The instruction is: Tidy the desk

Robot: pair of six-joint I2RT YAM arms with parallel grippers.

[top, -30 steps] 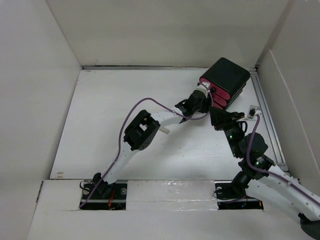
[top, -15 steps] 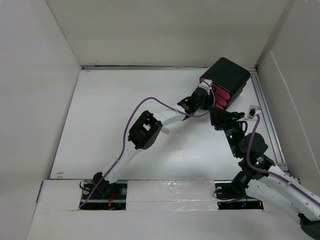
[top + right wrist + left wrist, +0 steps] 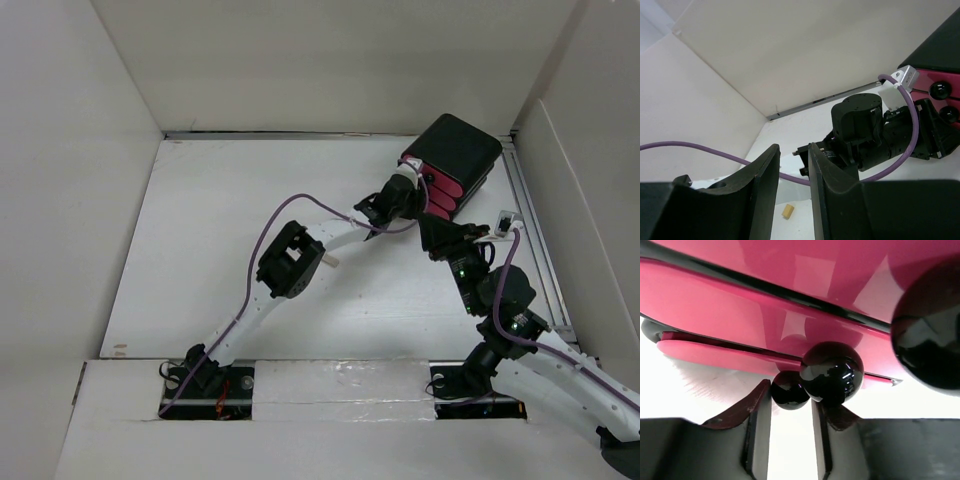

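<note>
1. Pink drawer fronts [image 3: 765, 295] fill the left wrist view, each with a glossy black round knob.
2. These drawers belong to a small black box [image 3: 458, 148] standing in the far right corner of the white surface [image 3: 200, 230], turned at an angle to the wall panels [image 3: 330, 60].
3. The surface itself spreads wide and flat between those upright panels, with both arm bases at its near edge.
4. The left arm stretches diagonally across to the box, and the left gripper [image 3: 791, 394] is right at the drawer fronts.
5. Its jaws stand narrow, with the lowest knob [image 3: 785, 390] sitting between their tips and filling the gap; whether the pads actually press on it cannot be told.
6. A second knob [image 3: 832, 372] sits just above and overlaps the first in that view.
7. The right gripper [image 3: 794, 172] hangs high above the surface, well clear of the left wrist, its jaws a small way apart and holding nothing.
8. A small tan piece [image 3: 787, 210] lies on the surface near the left arm.
9. A purple cable [image 3: 262, 235] loops along the left arm.
</note>
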